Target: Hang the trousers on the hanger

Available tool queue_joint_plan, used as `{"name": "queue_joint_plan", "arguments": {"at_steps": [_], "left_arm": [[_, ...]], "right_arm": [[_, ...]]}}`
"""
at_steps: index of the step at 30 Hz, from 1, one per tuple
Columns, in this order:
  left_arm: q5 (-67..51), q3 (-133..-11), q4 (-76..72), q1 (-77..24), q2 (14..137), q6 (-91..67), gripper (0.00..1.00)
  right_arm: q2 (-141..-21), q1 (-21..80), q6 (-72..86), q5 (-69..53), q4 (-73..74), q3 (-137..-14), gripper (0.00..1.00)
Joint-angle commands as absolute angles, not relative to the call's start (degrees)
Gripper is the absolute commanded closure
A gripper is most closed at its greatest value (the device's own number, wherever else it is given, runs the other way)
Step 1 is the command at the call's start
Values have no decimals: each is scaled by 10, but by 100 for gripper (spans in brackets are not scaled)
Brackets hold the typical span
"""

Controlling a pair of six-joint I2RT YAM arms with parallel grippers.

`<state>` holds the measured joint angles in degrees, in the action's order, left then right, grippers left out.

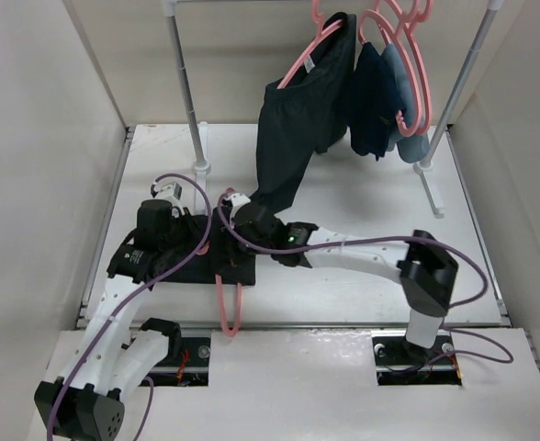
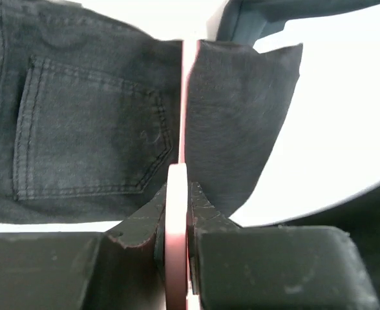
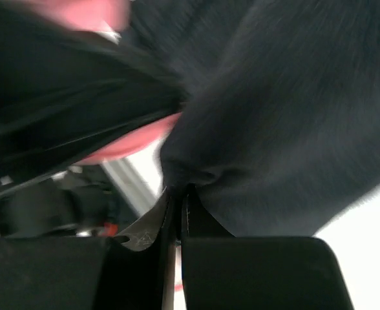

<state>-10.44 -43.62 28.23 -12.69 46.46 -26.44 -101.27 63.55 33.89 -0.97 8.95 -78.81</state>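
Note:
The black trousers (image 1: 160,262) lie bunched on the left of the table, and a stitched back pocket of the trousers (image 2: 80,116) shows in the left wrist view. The pink hanger (image 1: 229,308) lies through the cloth with one shoulder end toward the near edge. My left gripper (image 1: 196,241) is shut on the hanger's thin pink bar (image 2: 176,213), which runs straight away between the jaws (image 2: 177,184). Just right of it, my right gripper (image 1: 231,220) is shut, its jaws (image 3: 177,190) pinching a fold of the soft black trouser cloth (image 3: 293,116). A curve of the hanger (image 3: 132,145) shows behind that fold.
A clothes rack stands at the back on two poles (image 1: 185,83) (image 1: 454,101). On pink hangers (image 1: 408,37) hang another black garment (image 1: 298,119), reaching down close to my right gripper, a navy one (image 1: 371,101) and a pale-blue one (image 1: 408,92). Walls close both sides.

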Motion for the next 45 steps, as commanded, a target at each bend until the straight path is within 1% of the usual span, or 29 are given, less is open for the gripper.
{"name": "queue_joint_plan", "arguments": {"at_steps": [1, 5, 9, 15, 17, 18, 19, 22, 23, 26, 27, 31, 32, 33, 35, 36, 37, 39, 41, 42, 43, 45], "left_arm": [[-114, -442, 285, -130, 459, -270, 100], [-102, -463, 300, -130, 459, -263, 100], [-96, -493, 320, -130, 464, -251, 100], [-91, -526, 330, -130, 476, -241, 100], [-111, -550, 330, -130, 476, -241, 100], [-116, -555, 330, -130, 476, -241, 100], [-116, -555, 330, -130, 476, -241, 100], [-107, -555, 336, -130, 476, -241, 100], [-95, -544, 341, -130, 476, -236, 100], [-77, -520, 341, -130, 471, -236, 100], [-76, -520, 341, -130, 471, -236, 100], [-76, -514, 341, -130, 471, -236, 100], [-76, -514, 341, -130, 471, -236, 100], [-76, -514, 341, -130, 471, -236, 100], [-76, -514, 341, -130, 471, -236, 100], [-76, -514, 341, -130, 471, -236, 100], [-76, -514, 341, -130, 471, -236, 100], [-76, -514, 346, -130, 471, -236, 100], [-83, -514, 346, -130, 476, -236, 100], [-83, -514, 346, -130, 482, -229, 100], [-90, -520, 346, -130, 482, -223, 100], [-97, -520, 346, -130, 482, -217, 100]], "right_arm": [[-1085, 626, 316, -60, 50, -791, 100], [-1121, 614, 337, -98, 5, -774, 100], [-1140, 600, 374, -135, -93, -715, 100], [-1242, 600, 362, -197, -99, -776, 100], [-1242, 600, 356, -197, -99, -782, 100], [-1242, 600, 356, -197, -99, -782, 96], [-1235, 600, 347, -197, -94, -774, 86], [-1190, 600, 319, -168, -49, -753, 63], [-1173, 600, 312, -150, -34, -747, 52], [-1089, 600, 282, -115, 34, -729, 41], [-1051, 600, 270, -91, 68, -723, 40], [-1003, 600, 247, -63, 140, -738, 37], [-998, 600, 242, -63, 161, -738, 41], [-991, 600, 242, -63, 162, -744, 57], [-991, 595, 242, -63, 151, -749, 83], [-991, 595, 263, -55, 137, -749, 94], [-991, 595, 274, -48, 118, -749, 100], [-1018, 575, 306, -47, 41, -758, 100], [-1060, 564, 318, -63, 6, -785, 100], [-1086, 556, 324, -63, 1, -834, 100], [-1143, 556, 343, -69, -12, -858, 100], [-1200, 540, 373, -115, -54, -913, 100]]}}
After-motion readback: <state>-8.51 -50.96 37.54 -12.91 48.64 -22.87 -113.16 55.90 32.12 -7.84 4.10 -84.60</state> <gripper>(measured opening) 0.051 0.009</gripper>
